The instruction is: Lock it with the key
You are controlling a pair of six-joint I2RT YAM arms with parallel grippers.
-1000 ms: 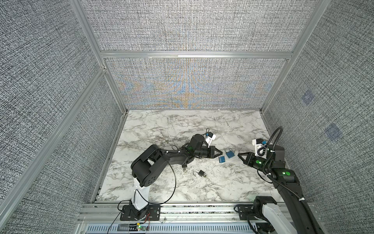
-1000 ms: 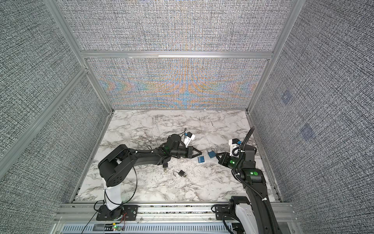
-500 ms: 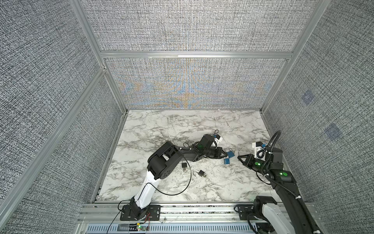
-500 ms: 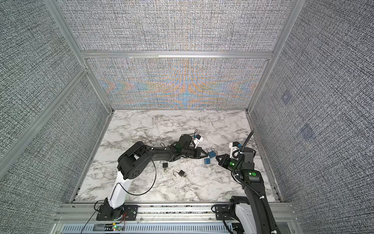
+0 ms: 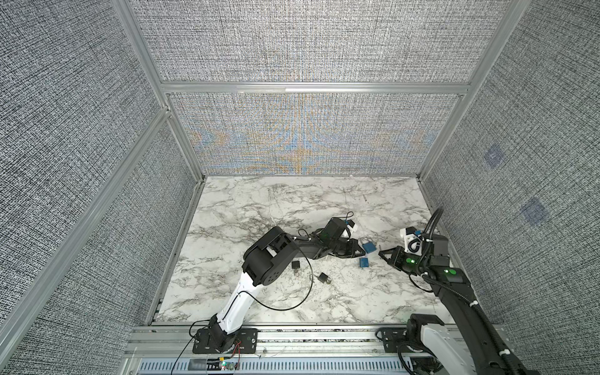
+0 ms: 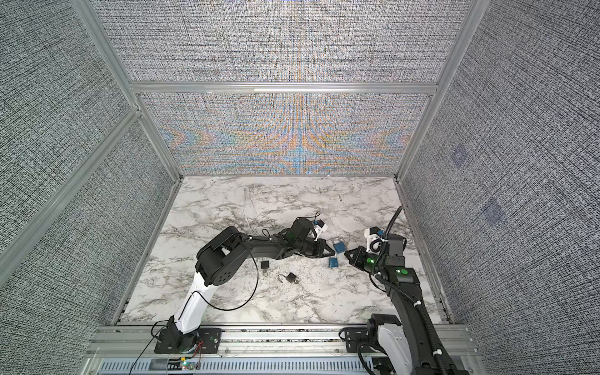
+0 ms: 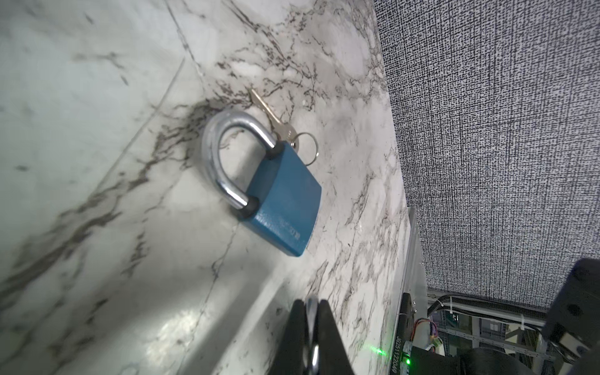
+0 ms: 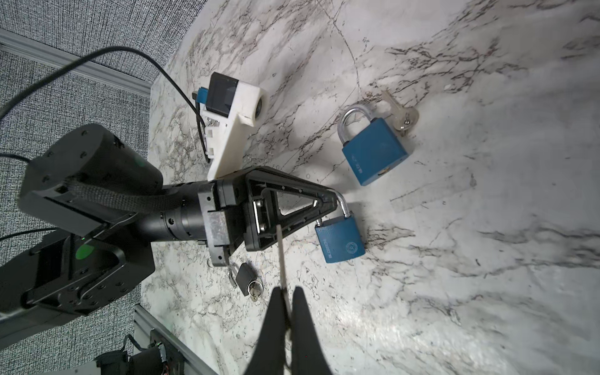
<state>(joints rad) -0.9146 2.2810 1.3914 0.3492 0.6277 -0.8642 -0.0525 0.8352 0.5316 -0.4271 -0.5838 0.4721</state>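
Padlocks: far blue padlock (image 5: 369, 247), near blue padlock (image 5: 364, 262), two black padlocks (image 5: 295, 265) (image 5: 323, 278). Left gripper (image 8: 329, 201) clamps the near one's shackle; right gripper (image 8: 285, 293) pinches one key (image 8: 281, 256).

2 top views look down from high above the front rail (image 5: 292, 331) toward the back wall (image 5: 308, 130); you see the whole marble table (image 5: 292, 201) in each. Your left wrist view sits low and close, facing a blue padlock (image 7: 285, 207) and the right side wall (image 7: 487, 130). Your right wrist view faces back the opposite way, sharing that padlock and showing the left gripper (image 8: 329, 203).
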